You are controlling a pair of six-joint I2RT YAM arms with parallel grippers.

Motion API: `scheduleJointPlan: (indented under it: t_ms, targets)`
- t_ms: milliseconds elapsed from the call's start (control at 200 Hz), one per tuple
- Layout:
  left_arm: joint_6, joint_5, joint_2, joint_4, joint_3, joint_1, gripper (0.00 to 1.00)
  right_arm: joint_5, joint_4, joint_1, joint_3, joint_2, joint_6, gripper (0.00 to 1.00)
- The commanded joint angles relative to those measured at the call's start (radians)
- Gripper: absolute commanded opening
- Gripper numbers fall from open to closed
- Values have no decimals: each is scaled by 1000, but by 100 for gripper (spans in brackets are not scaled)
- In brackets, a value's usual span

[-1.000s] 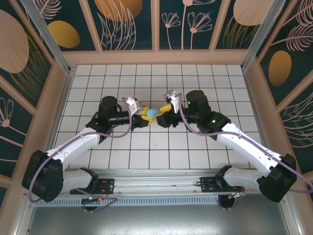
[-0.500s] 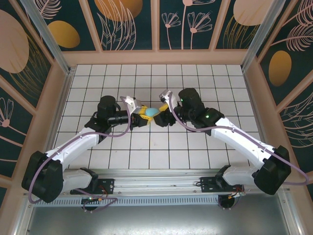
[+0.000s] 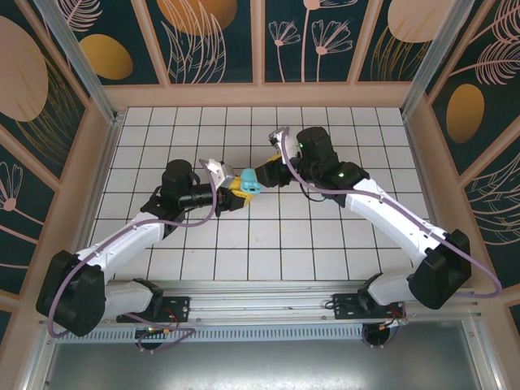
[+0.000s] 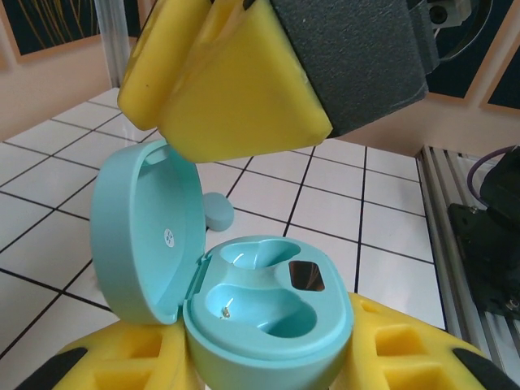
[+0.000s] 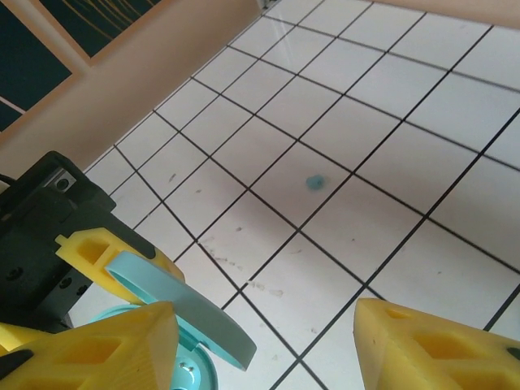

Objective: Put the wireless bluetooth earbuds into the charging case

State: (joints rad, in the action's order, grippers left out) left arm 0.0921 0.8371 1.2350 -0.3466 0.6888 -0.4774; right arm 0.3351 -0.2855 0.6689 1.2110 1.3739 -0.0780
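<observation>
One open light-blue case (image 4: 268,317) in left tool (image 4: 256,367)

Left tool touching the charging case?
Touching. Left wrist view: the charging case sits clamped in the left tool, yellow fingers pressed against both its sides.

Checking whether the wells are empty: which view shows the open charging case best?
Left wrist. The charging case sits close up, gripped in the left hand, lid up, both wells visibly empty. Top external gives a small blue shape at the left hand's tip; right wrist catches the lid's edge at lower left.
</observation>
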Motion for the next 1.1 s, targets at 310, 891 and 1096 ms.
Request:
scheduleJointPlan:
  t_ms: [310, 891, 1096]
  targets:
    - [12, 65, -18, -70, 2, -15, 0, 36, -18, -25, -28, -61, -60, 59]
    - [-9, 53, -6, -90, 2, -15, 0, 68, -28, -9, -45, -99, -75, 60]
    - [-9, 51, -6, -91, 2, -14, 0, 71, -24, 3, -53, -111, -81, 60]
